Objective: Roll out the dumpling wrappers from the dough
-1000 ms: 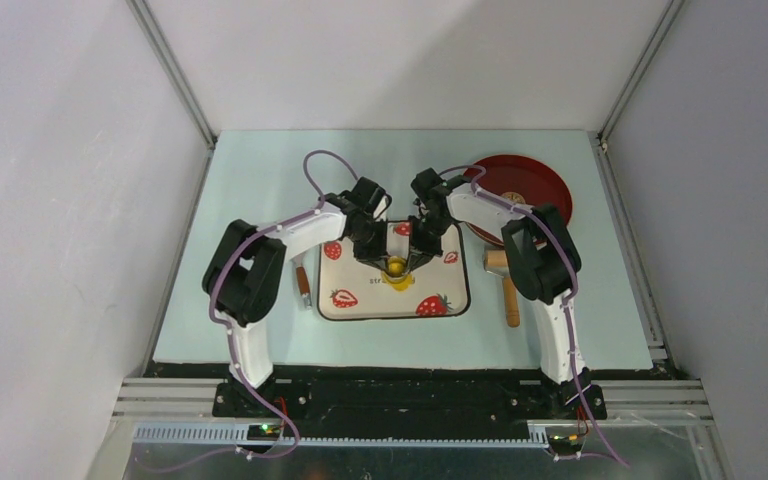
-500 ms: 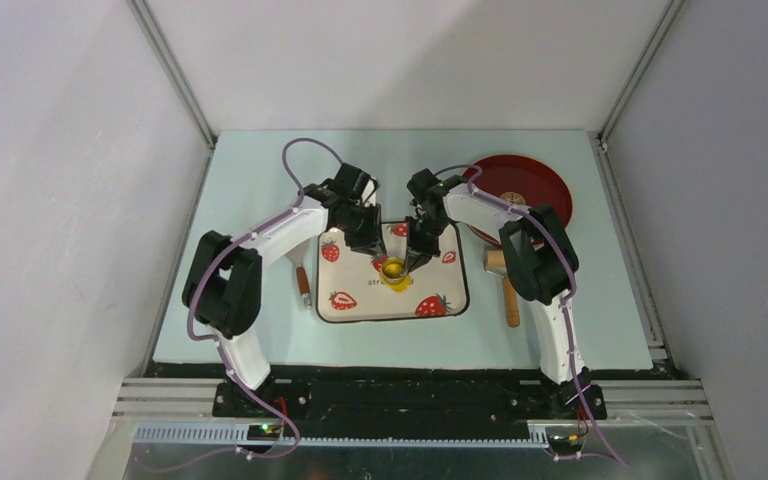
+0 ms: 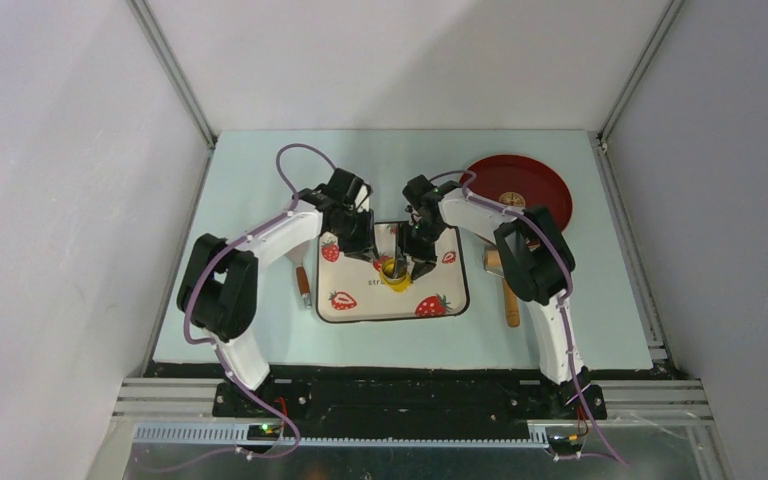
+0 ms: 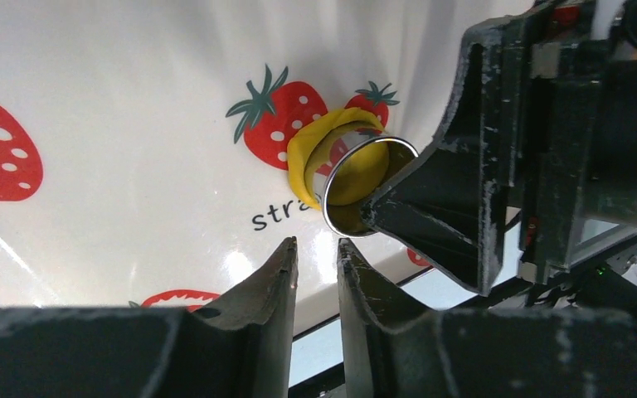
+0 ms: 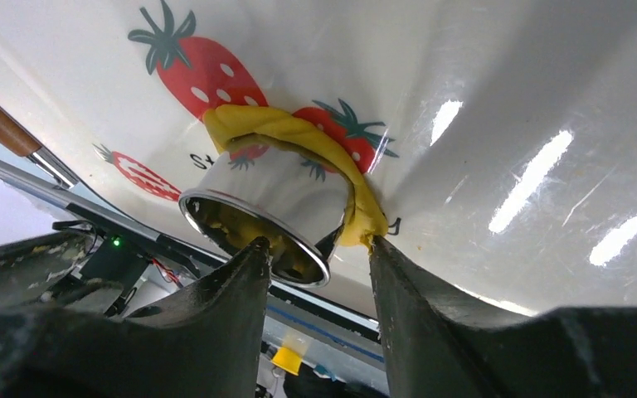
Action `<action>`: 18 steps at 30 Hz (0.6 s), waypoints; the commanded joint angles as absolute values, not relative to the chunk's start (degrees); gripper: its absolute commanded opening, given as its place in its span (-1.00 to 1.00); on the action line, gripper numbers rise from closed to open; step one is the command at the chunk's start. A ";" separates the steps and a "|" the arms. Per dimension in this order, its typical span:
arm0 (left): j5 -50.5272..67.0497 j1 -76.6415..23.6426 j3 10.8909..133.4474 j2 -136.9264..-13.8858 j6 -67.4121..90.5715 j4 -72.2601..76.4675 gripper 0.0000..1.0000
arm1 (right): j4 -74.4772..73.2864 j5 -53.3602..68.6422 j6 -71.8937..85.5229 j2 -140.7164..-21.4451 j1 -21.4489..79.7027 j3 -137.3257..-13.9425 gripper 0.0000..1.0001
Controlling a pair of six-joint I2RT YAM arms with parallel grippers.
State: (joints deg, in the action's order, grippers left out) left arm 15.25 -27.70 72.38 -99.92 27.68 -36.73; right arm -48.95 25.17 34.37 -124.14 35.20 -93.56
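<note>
On the strawberry-print tray (image 3: 385,303) a yellow dough (image 3: 397,278) lump carries a shiny metal ring cutter (image 4: 367,187) pressed into it and tilted. Yellow dough (image 4: 305,157) curls up round the cutter's outside and shows inside it. My right gripper (image 5: 315,253) is open, one fingertip at the cutter's (image 5: 253,217) mouth and the other against the dough (image 5: 363,217) outside. My left gripper (image 4: 317,247) hangs just beside the cutter, jaws slightly apart and empty. A small tan patterned disc lies on the red plate (image 3: 545,178).
A wooden tool with a broad head (image 3: 508,287) lies on the mat right of the tray. A wood-handled tool (image 3: 303,284) lies left of it. The red plate stands at the back right, behind my right arm.
My left gripper has lifted away from the cutter and parted its jaws. My right gripper's jaws have opened at the cutter. The cutter stays in the dough.
</note>
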 commanded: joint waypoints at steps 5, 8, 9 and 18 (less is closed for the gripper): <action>14.46 -27.25 70.78 -96.63 25.78 -36.49 -0.44 | -50.75 25.06 33.95 -117.02 34.74 -92.63 0.15; 13.80 -27.07 69.83 -95.57 25.63 -36.29 -0.42 | -50.48 24.65 33.93 -114.03 34.48 -90.76 0.24; 13.67 -26.83 69.59 -94.91 25.72 -36.21 -0.42 | -49.47 25.21 34.17 -113.27 34.06 -89.81 0.28; 21.53 -23.41 62.42 -90.58 30.05 -27.22 -0.41 | -35.09 27.69 40.22 -100.95 29.57 -71.24 0.19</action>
State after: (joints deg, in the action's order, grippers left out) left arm 16.40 -25.12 65.23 -93.67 27.20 -33.50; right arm -42.85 26.22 36.64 -104.81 31.46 -76.42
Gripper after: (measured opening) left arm 0.289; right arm 0.611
